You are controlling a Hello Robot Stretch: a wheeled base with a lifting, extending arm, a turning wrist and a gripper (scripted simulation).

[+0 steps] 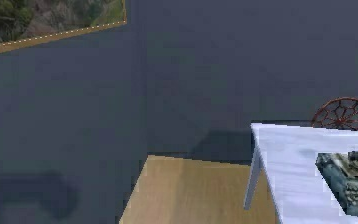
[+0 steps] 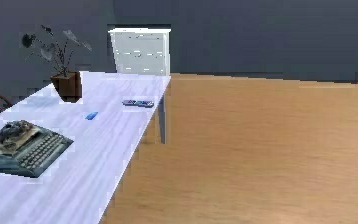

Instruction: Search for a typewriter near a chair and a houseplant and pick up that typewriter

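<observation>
Looking ahead, I see the typewriter on the white desk at the right edge, a chair behind. Sideways, it sits lower left, the houseplant beyond. My pincer's state I cannot tell.

In the forward view, a picture hangs on the wall at upper left, and the desk stands at the right with the typewriter on its near part and a chair behind it. In the arm side view, the desk fills the left, the typewriter at its near left and the houseplant farther back. Two small things lie between them toward the desk's right edge, a cabinet stands behind the far end against the wall, and the floor spreads to the right.
</observation>
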